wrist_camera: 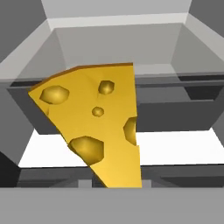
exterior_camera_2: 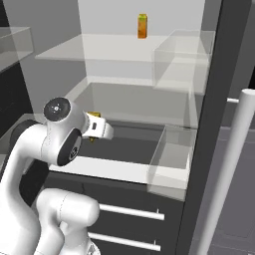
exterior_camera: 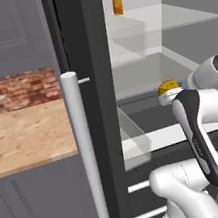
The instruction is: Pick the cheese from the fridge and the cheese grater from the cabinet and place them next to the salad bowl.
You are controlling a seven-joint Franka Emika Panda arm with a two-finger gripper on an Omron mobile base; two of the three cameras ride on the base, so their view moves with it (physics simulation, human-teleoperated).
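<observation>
The cheese, a yellow wedge with holes and a darker rind edge, sits close before the hand camera with its tip pointing down between the hidden fingers. My gripper reaches into the open fridge at the level of the lower glass shelf and is shut on the cheese. From the right, a sliver of the cheese shows above the white hand. Behind the wedge lie the fridge's white floor and a clear drawer. The grater and salad bowl are out of view.
An upright orange carton stands on the top glass shelf. The dark fridge door with its silver bar handle stands open to my left, its clear door bins close by. A wooden counter lies left.
</observation>
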